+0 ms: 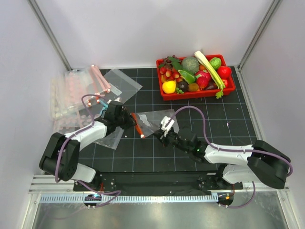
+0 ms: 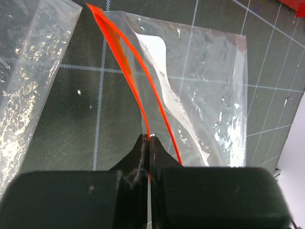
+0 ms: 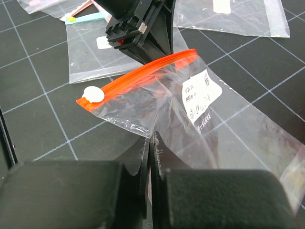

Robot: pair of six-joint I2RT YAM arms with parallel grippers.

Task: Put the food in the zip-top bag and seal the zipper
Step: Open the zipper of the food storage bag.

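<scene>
Likely the mouth-opening step: left pincer (image 2: 149, 143) clamped on the zipper (image 2: 127, 64), right pincer (image 3: 150, 143) clamped on the zip-top bag (image 3: 228, 124). Next, part the mouth; the food (image 1: 168, 87) sits in the red tray (image 1: 198, 97).

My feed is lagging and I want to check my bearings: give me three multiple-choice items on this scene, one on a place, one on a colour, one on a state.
1. Where is the yellow round toy fruit?
A. in the red plastic tray
B. inside the clear bag
C. on the bare mat

2. What colour is the zipper strip on the clear floppy plastic bag?
A. pink
B. red-orange
C. blue

3. How is the left gripper?
A. wide open
B. shut on the zipper strip
C. shut on a celery stalk

Answers:
1 A, the fruit lies within the tray's rim.
2 B, both wrist views show that colour.
3 B, in the left wrist view the jaws meet on the strip.
</scene>
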